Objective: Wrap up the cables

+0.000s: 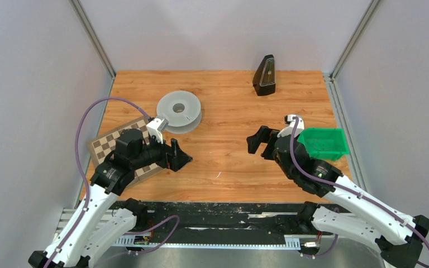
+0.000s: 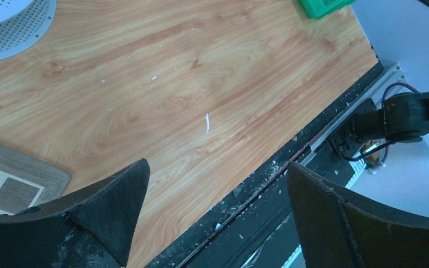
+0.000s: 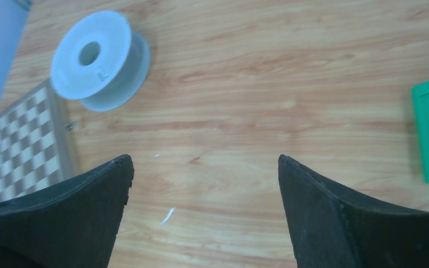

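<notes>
No cables lie on the table in any view. A grey spool (image 1: 179,110) rests flat at the back left, also seen as the spool (image 3: 98,58) in the right wrist view. My left gripper (image 1: 181,157) hovers over the front left of the wooden table, open and holding nothing; in its own view, that gripper (image 2: 217,163) straddles the table's front edge. My right gripper (image 1: 258,142) stands open at centre right, pointing left. In its wrist view, this gripper (image 3: 204,157) has only bare wood between its fingers.
A checkerboard (image 1: 111,142) lies under the left arm. A green bin (image 1: 324,142) sits at the right edge beside the right arm. A black wedge-shaped object (image 1: 265,75) stands at the back. A black rail (image 1: 212,215) runs along the front edge.
</notes>
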### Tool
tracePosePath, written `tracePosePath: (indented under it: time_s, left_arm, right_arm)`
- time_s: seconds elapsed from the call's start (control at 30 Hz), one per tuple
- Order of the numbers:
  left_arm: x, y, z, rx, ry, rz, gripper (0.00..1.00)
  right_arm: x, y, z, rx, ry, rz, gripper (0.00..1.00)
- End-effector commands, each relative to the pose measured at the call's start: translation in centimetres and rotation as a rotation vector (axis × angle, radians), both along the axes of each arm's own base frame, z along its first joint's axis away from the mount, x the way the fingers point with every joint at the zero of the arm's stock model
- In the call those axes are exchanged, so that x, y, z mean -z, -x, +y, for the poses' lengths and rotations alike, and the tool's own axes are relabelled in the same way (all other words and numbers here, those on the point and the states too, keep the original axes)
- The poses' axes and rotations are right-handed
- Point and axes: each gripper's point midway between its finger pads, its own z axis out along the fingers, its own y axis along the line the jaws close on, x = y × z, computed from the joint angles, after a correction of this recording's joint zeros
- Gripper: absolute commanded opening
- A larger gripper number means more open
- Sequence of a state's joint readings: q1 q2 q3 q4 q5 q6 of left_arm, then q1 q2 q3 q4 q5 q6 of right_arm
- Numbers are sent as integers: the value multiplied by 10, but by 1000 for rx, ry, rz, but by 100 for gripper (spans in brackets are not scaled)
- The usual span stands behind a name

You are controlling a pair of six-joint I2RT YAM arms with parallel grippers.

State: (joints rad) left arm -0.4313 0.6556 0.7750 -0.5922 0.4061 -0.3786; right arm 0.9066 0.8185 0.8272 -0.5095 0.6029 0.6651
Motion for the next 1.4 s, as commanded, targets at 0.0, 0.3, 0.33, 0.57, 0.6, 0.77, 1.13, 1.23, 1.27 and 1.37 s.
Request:
tracePosePath:
  time_s: [0.0, 0.3, 0.33, 0.57, 0.6, 0.77, 1.13, 1.23, 1.27, 1.37]
  left_arm:
    - [7, 7, 3, -9, 8, 12, 100]
    - [4, 9, 1, 12, 20, 1, 100]
    - [4, 10, 1, 13, 21, 0, 100]
    - [1, 12, -1, 29, 37, -13, 100]
    - [2, 12, -1, 30, 38, -10, 100]
    - [4, 12, -3, 39, 36, 3, 100]
    - [8, 8, -4, 35, 25, 22, 100]
    - [9, 7, -4, 33, 20, 29, 100]
    - [10, 7, -4, 33, 18, 33, 100]
    - [11, 7, -4, 34, 16, 35, 100]
  right_arm:
    - [-28, -31, -33, 141, 289, -148, 100]
    - [37, -79, -100, 141, 581, 151, 67]
    - [43, -80, -111, 154, 574, 186, 61]
    - [62, -88, -168, 223, 444, 303, 39]
    - [63, -89, -180, 252, 424, 313, 37]
    - [78, -87, -219, 325, 372, 369, 32]
    - [119, -94, -231, 264, 182, 434, 27]
    - [129, -97, -230, 249, 166, 447, 27]
    - [132, -98, -228, 238, 154, 452, 28]
    - [140, -100, -226, 213, 110, 467, 29]
